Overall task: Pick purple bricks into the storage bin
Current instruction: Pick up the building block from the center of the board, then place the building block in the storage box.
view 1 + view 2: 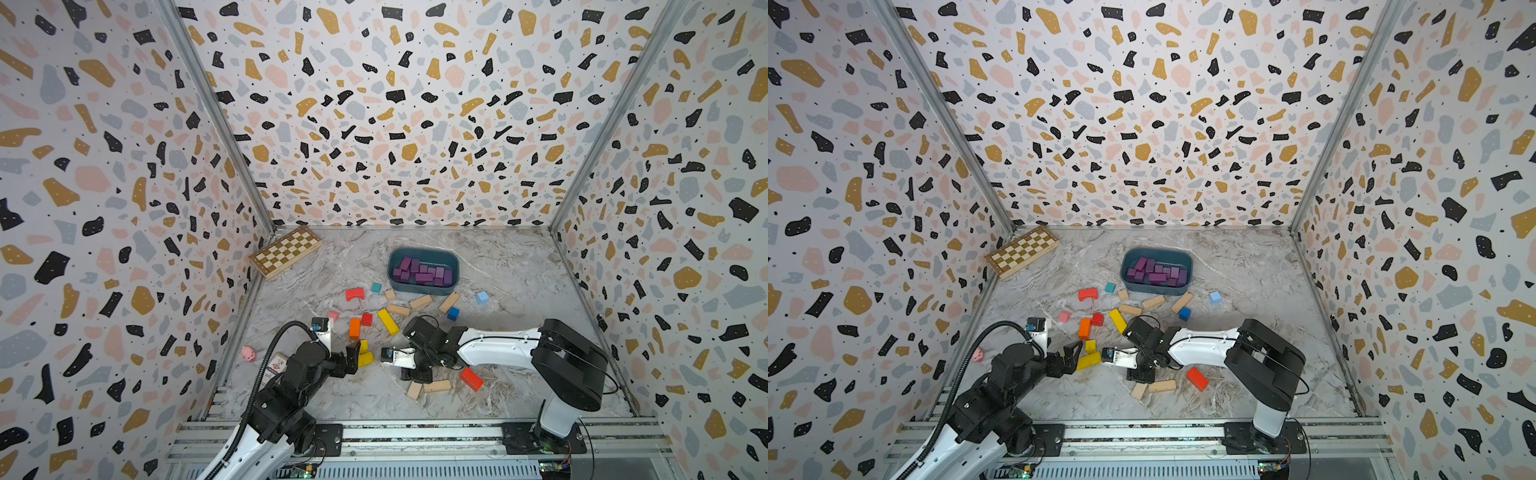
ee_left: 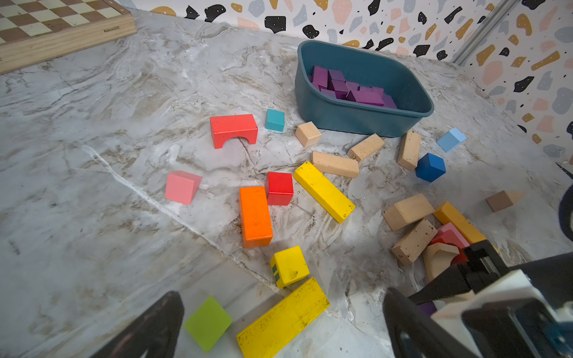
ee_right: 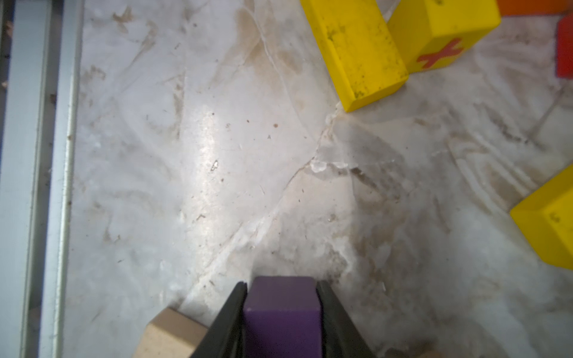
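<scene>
Counted: storage bin [image 2: 350, 119] 1 | chessboard [image 1: 286, 250] 1 | purple bricks [image 1: 424, 272] heaped in bin, number not made out | purple brick [image 3: 282, 313] outside bin 1 | orange bar [image 2: 255, 217] 1 | red arch [image 2: 234, 130] 1 | green block [image 2: 208, 324] 1

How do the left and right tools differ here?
The left tool is wide open and empty; the right tool is shut on a purple brick. The left tool is by yellow blocks; the right tool is beside a plain wooden block. Both are black and away from the bin.
</scene>
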